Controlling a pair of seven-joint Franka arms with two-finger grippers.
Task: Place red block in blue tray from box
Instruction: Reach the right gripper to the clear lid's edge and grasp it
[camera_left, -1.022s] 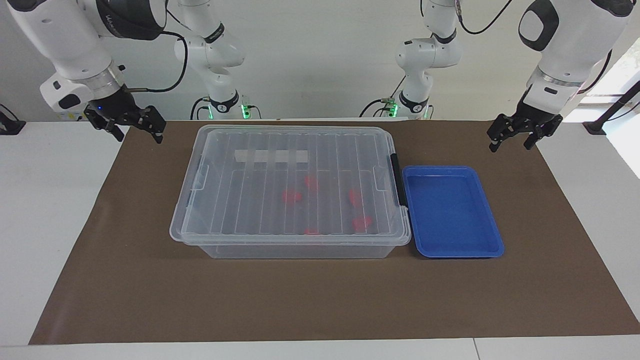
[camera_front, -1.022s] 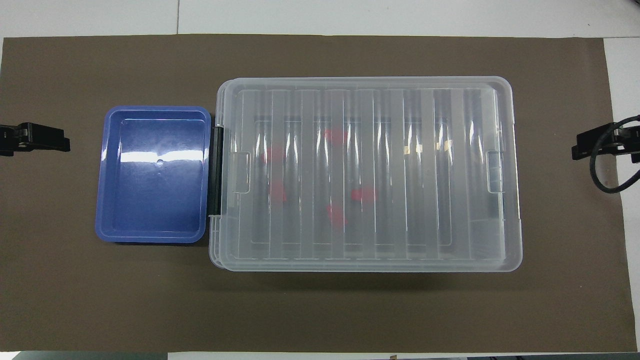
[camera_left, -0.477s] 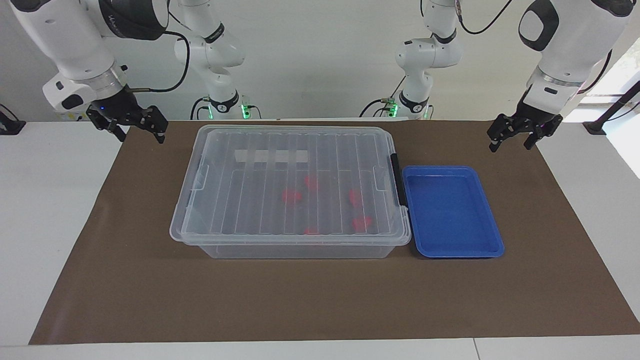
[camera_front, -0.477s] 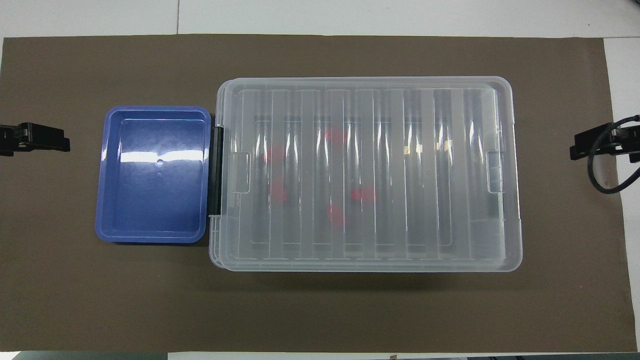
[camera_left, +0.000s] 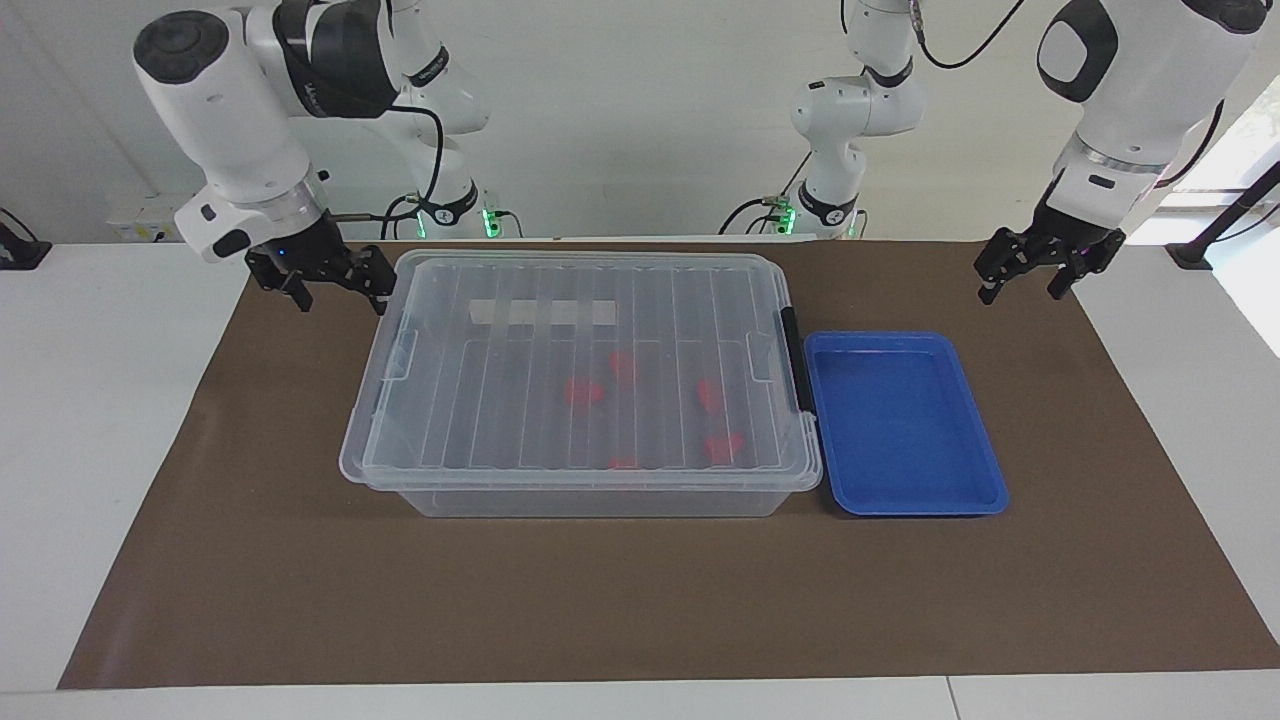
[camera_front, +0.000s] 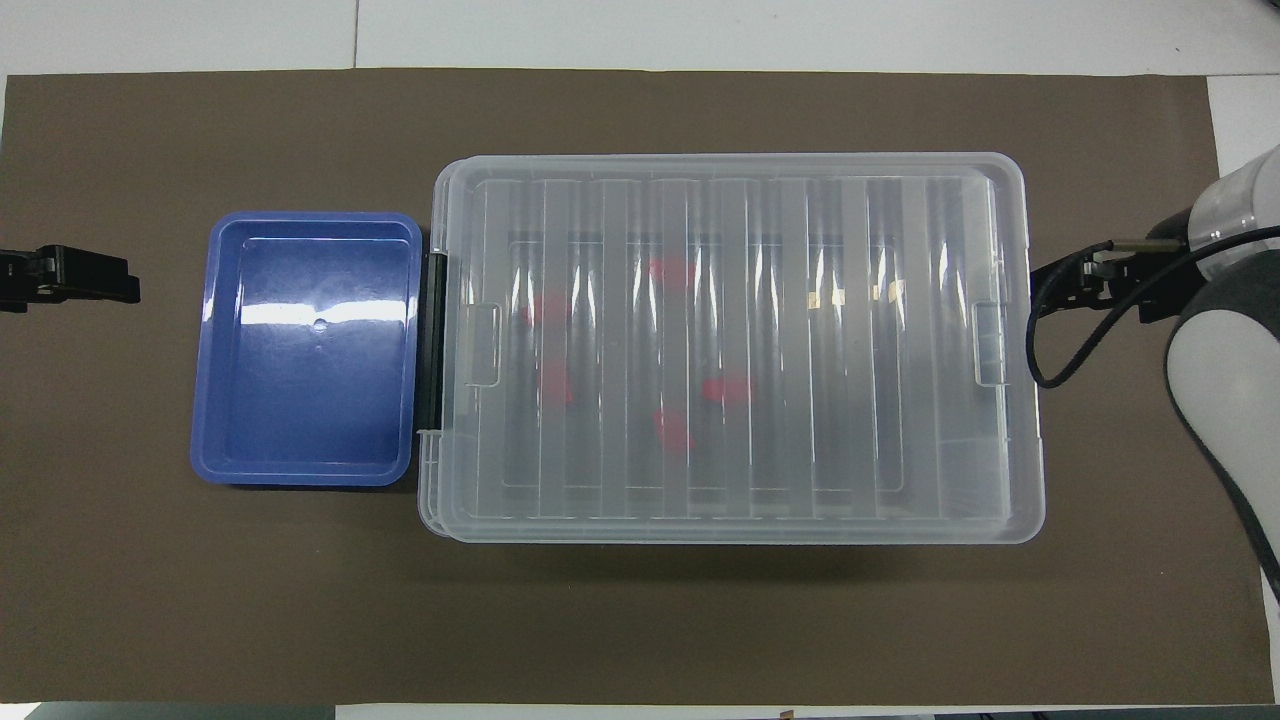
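Box (camera_left: 580, 380) lidded mid-mat, blue tray (camera_left: 905, 420) touching it, red blocks (camera_left: 583, 392) sealed inside; right gripper (camera_left: 335, 285) spread empty by box corner, left gripper (camera_left: 1035, 275) idle, empty; risked snagging lid.

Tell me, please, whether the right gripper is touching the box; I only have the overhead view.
Observer: It seems not. The right gripper hangs open and empty in the air, just off the box at the right arm's end.
Operator: And the left gripper, please?
Observer: The left gripper is open and empty, raised over the mat, waiting.
Operator: Are the blocks reachable?
Observer: Not yet. The lid sits flat on the box's rim, and the red blocks lie on the floor beneath it.
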